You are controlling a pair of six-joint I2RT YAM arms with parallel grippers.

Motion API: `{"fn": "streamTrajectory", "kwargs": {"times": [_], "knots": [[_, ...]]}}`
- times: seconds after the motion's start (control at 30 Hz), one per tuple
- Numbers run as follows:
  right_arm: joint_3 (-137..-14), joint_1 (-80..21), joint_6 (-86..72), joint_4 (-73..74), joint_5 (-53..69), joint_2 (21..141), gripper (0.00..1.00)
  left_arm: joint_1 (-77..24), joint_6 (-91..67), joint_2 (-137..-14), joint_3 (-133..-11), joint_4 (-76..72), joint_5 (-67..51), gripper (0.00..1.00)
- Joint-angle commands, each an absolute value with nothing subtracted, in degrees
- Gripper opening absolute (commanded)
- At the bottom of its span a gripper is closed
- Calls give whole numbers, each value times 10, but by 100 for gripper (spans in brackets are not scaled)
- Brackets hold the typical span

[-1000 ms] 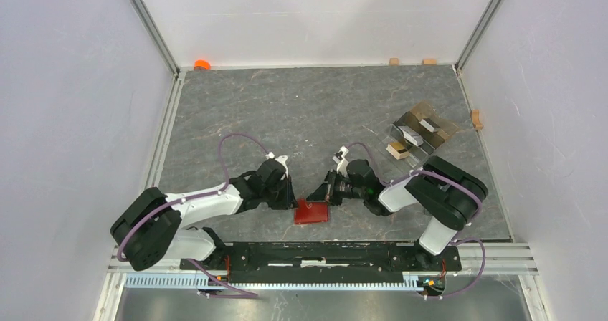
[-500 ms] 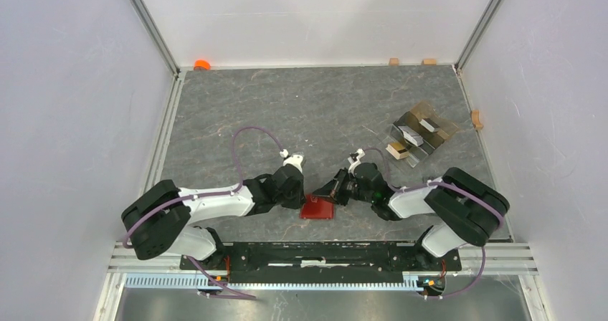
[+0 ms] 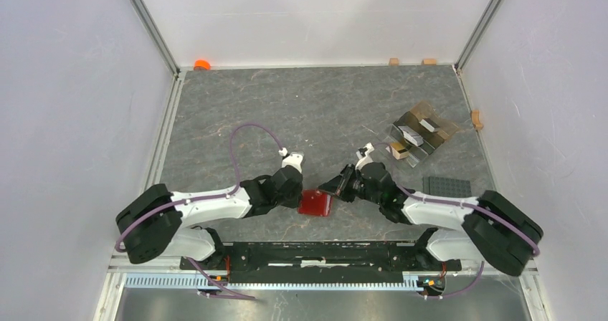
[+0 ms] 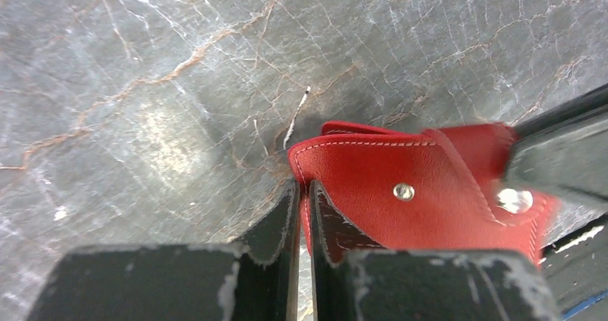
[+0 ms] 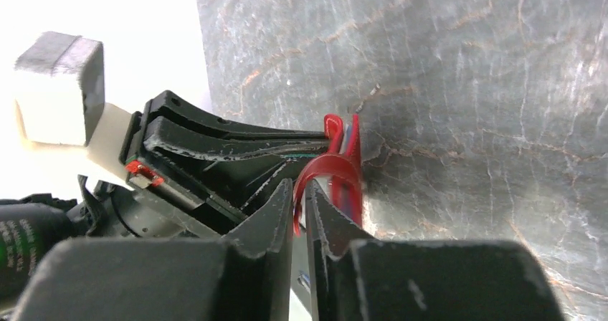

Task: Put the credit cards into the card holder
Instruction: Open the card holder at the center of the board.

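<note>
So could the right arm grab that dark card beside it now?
No: the right gripper is shut on the red card holder and must let go first. And no dark card lies uncovered on the table, close by.

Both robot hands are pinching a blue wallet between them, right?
Not quite. The wallet is red, not blue, and the left wrist view shows that plainly. The rest is right: the left hand and the right hand are both pinching it between them.
</note>
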State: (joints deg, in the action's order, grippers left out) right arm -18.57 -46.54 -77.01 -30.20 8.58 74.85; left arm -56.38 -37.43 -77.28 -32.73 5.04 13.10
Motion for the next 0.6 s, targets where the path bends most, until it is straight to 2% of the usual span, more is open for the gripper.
{"fn": "streamTrajectory", "kwargs": {"times": [0.0, 0.07, 0.13, 0.23, 0.33, 0.43, 0.57], "knots": [[-226, -467, -661, -242, 6, 657, 32, -562, -268, -735, -351, 88, 138, 8], [-233, -467, -622, -195, -34, 617, 53, -562, -236, -734, -371, 86, 128, 17], [-236, -467, -580, -149, -77, 565, 68, -561, -220, -739, -403, 105, 134, 31], [-246, -466, -488, -112, -114, 517, 82, -561, -227, -748, -459, 149, 146, 47], [-279, -456, -406, -53, -116, 516, 87, -561, -298, -747, -492, 187, 168, 60], [-321, -438, -320, -14, -62, 553, 86, -561, -410, -735, -479, 202, 149, 64], [-338, -418, -240, -22, 28, 598, 79, -561, -544, -696, -379, 124, 80, 65]]}}
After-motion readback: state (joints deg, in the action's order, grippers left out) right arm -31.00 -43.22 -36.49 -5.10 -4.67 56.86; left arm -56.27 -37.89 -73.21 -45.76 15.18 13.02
